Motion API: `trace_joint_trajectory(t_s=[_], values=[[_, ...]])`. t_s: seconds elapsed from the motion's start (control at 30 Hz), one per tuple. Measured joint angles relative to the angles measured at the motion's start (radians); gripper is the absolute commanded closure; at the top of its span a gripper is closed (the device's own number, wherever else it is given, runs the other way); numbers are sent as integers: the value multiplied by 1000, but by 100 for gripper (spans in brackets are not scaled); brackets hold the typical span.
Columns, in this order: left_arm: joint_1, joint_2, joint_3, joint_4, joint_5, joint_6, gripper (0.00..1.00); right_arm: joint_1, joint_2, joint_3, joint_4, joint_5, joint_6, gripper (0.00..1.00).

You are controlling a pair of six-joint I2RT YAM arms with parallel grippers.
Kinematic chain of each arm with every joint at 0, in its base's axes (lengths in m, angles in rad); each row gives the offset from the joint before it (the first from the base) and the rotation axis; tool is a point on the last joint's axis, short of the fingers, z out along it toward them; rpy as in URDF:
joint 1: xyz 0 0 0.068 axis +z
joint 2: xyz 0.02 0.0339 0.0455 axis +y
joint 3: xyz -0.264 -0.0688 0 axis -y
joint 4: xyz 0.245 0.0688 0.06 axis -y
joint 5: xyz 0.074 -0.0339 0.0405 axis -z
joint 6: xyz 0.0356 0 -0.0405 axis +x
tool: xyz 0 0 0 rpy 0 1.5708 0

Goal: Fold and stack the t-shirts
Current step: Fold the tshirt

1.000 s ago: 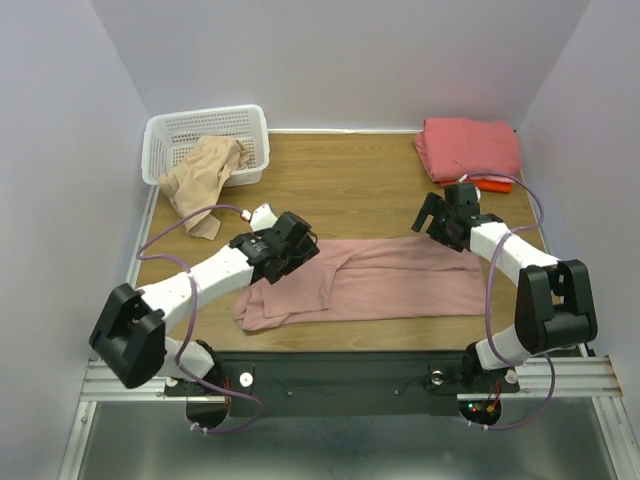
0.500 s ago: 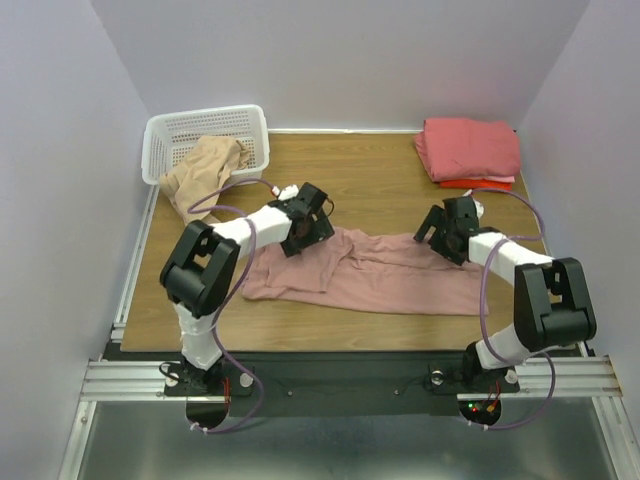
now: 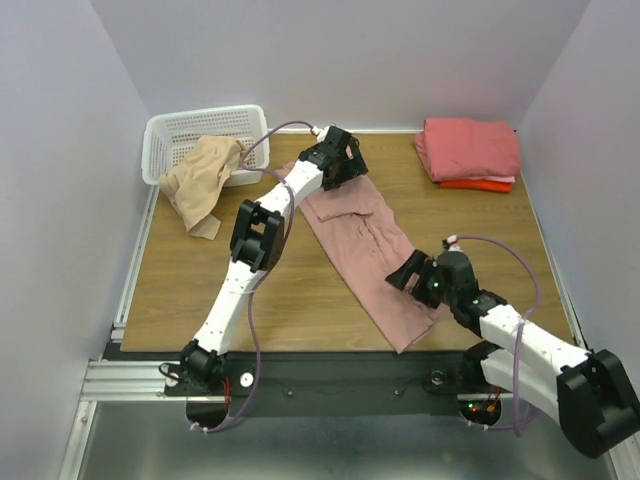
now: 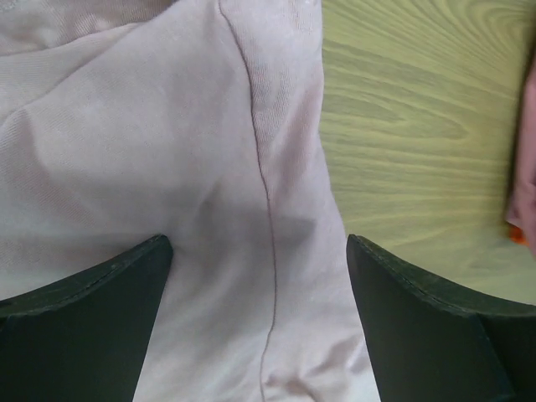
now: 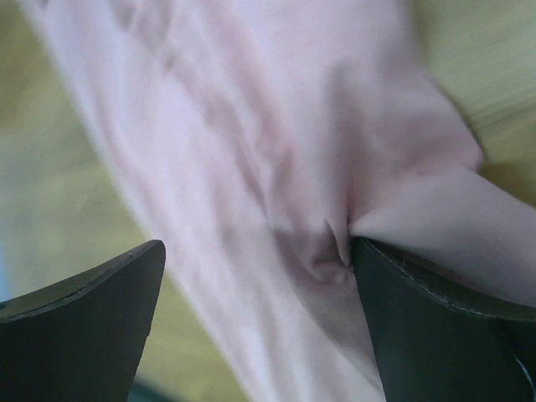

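Note:
A dusty-pink t-shirt [image 3: 360, 235] lies as a long diagonal strip from the back middle of the table to the near right. My left gripper [image 3: 338, 165] is at its far end, open; in the left wrist view the fingers straddle the cloth [image 4: 167, 151] and a seam. My right gripper [image 3: 412, 275] is at the near end, also open, with the cloth [image 5: 251, 126] bunched against its right finger [image 5: 435, 318]. A beige t-shirt [image 3: 200, 180] hangs out of the basket. A folded salmon-pink t-shirt [image 3: 470, 148] lies on an orange-red one [image 3: 478, 184] at the back right.
The white lattice basket [image 3: 200, 118] stands in the back left corner. Purple-grey walls close in the left, back and right sides. The left arm stretches far across the table's left half. Bare wood [image 3: 190, 290] shows at the near left.
The pink shirt has swung from lying across the near table to a diagonal. The left gripper reached toward the back; the right gripper drew back toward the near edge.

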Motion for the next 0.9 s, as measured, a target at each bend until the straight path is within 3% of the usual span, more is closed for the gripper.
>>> trace_joint_trajectory(t_s=[0.23,0.4,0.67,0.77,0.9], values=[[30,-8,-43,95,122,-31,1,335,13,-31,87,-34,157,0],[43,7,-24,114,147,-53,1,616,214,76,163,8,253,0],[72,39,-7,184,218,-107,1,783,349,188,159,84,270,0],[74,40,-7,188,218,-110,1,802,320,189,102,111,276,0],[74,40,-7,195,192,-110,1,813,183,183,-103,175,307,0]])
